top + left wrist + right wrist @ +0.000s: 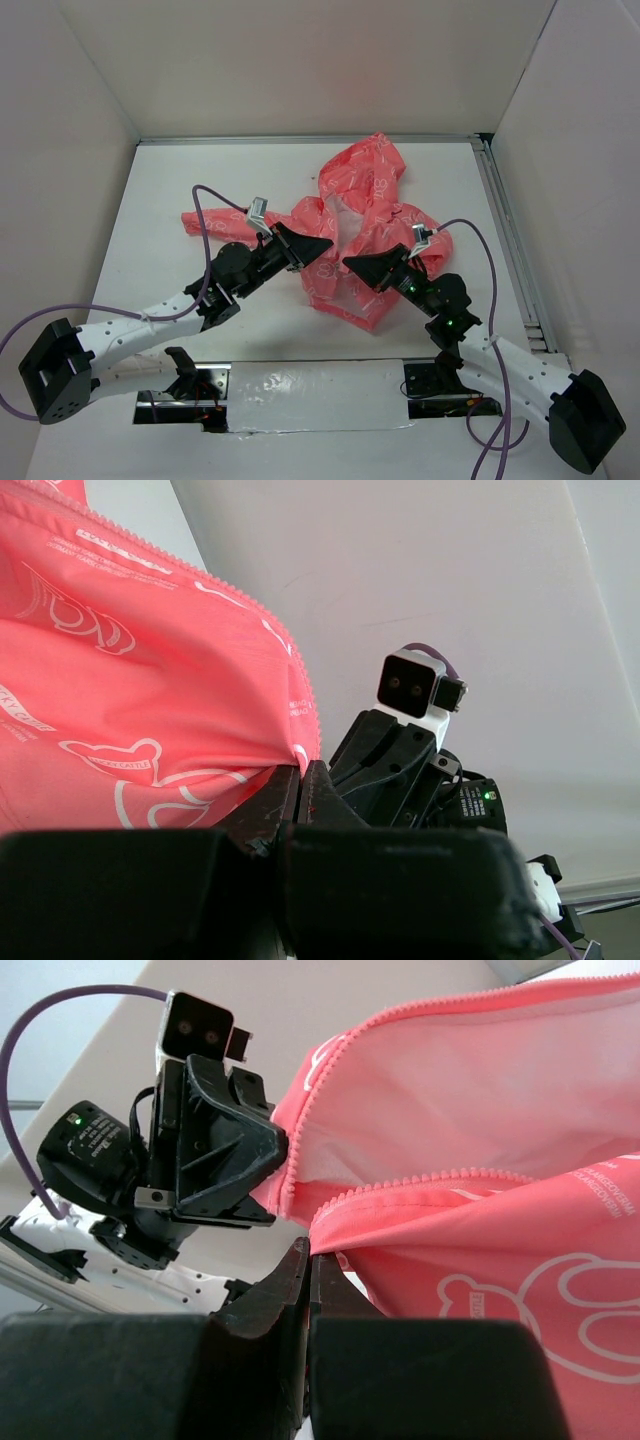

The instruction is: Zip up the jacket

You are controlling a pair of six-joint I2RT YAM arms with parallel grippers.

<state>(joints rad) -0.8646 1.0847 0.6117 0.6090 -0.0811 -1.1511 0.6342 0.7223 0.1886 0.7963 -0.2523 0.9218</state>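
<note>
Left gripper [328, 246] is pinched fully closed on the jacket [362, 185]. My right gripper [346, 262] is closed just as tight on it from the other side, the two tips near each other over the garment's lower front.

From above I see the whole layout. The jacket lies crumpled across the middle of the tabletop [180, 180], its hood [372, 160] toward the far edge and one sleeve [205, 222] trailing toward the left edge. The front is open, with white lining [350, 207] showing. What that view hides is the contact itself, since each black gripper body covers its own fingertips.

The left wrist view fills that in. Pink fabric is drawn into a fold right between the shut jaws, and a row of zipper teeth [262, 612] runs along the edge above them. The right arm's wrist camera [410, 685] sits just behind.

The right wrist view adds the second side. Two toothed edges are there, one arching high and the lower row [430, 1180] ending at the shut jaws. I cannot make out a slider in any view.
</note>
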